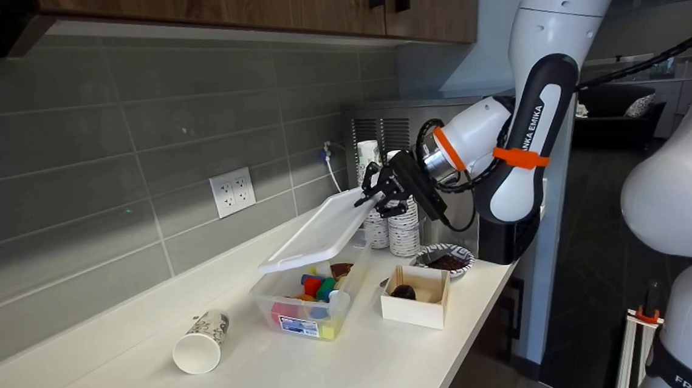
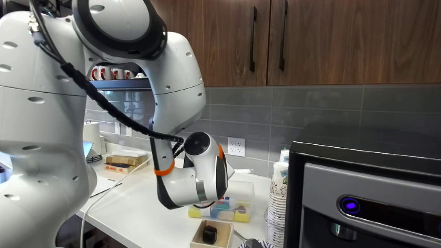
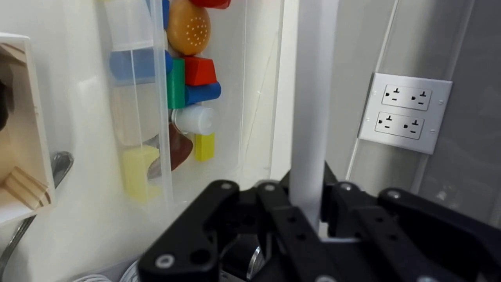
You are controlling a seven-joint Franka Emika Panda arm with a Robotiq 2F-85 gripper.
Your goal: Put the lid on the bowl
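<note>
The lid [image 1: 318, 229] is a thin white translucent panel held tilted above the bowl, its gripper end higher. My gripper [image 1: 366, 200] is shut on one end of it. Its lower end hangs close to the bowl's rim; I cannot tell whether they touch. In the wrist view the lid [image 3: 313, 98] shows edge-on between the fingers [image 3: 307, 188]. The bowl [image 1: 266, 298] is a clear rectangular tub with colourful items inside, open beneath the lid. It also shows in the wrist view [image 3: 231, 129] and in an exterior view [image 2: 243, 189], where the arm hides the gripper.
A white square box [image 1: 412, 308] with a dark item stands beside the bowl. A paper cup [image 1: 197, 354] lies on its side. Stacked cups [image 1: 405, 238] and a patterned bowl [image 1: 463, 257] stand behind. A spoon [image 3: 62, 164] lies near the box. The tiled wall [image 1: 228, 245] runs alongside.
</note>
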